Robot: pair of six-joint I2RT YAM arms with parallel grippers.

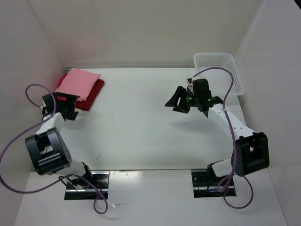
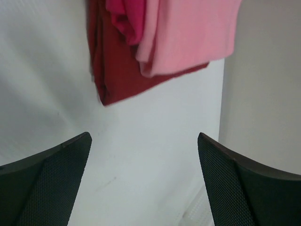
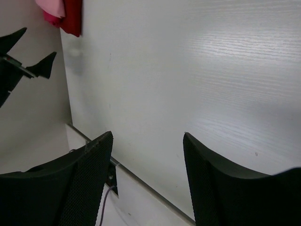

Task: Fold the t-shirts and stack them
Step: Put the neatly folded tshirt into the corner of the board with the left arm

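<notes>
Three folded t-shirts lie stacked at the table's far left corner. The light salmon shirt [image 1: 77,83] is on top, the dark red shirt [image 1: 92,96] is at the bottom, and a strip of the magenta shirt [image 1: 62,78] shows between them. In the left wrist view the salmon shirt [image 2: 188,33], the magenta shirt [image 2: 126,16] and the dark red shirt [image 2: 117,70] fill the top. My left gripper [image 1: 62,105] is open and empty, just in front of the stack. My right gripper [image 1: 176,101] is open and empty above the table's right middle.
A white mesh basket [image 1: 221,70] stands at the far right corner. White walls close in the left, back and right sides. The arm bases and purple cables sit along the near edge.
</notes>
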